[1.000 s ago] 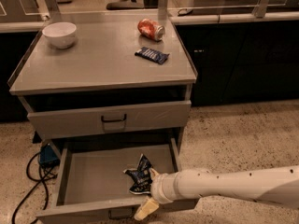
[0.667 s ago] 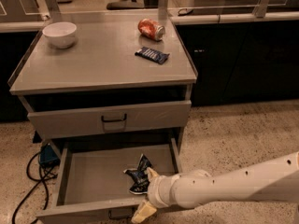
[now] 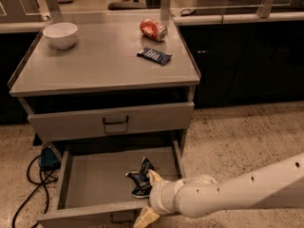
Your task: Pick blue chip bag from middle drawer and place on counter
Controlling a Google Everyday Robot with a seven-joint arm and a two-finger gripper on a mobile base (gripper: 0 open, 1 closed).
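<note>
Currently the middle drawer (image 3: 95,179) stands open beneath the closed upper drawer (image 3: 111,121); the blue chip bag (image 3: 139,180) lies crumpled on its floor, toward the front right corner; the gripper (image 3: 149,197) sits at that corner on a white arm (image 3: 237,194) reaching in from the right, its tan fingers (image 3: 154,176) spread apart and grasping nothing, one tip against the bag's right edge, the other over the drawer's front wall; on the counter (image 3: 104,70), a white bowl (image 3: 60,34) stands by the back left corner, a red can (image 3: 153,29) lies on its side near the back edge, and a blue bar wrapper (image 3: 154,56) lies toward the right edge.
</note>
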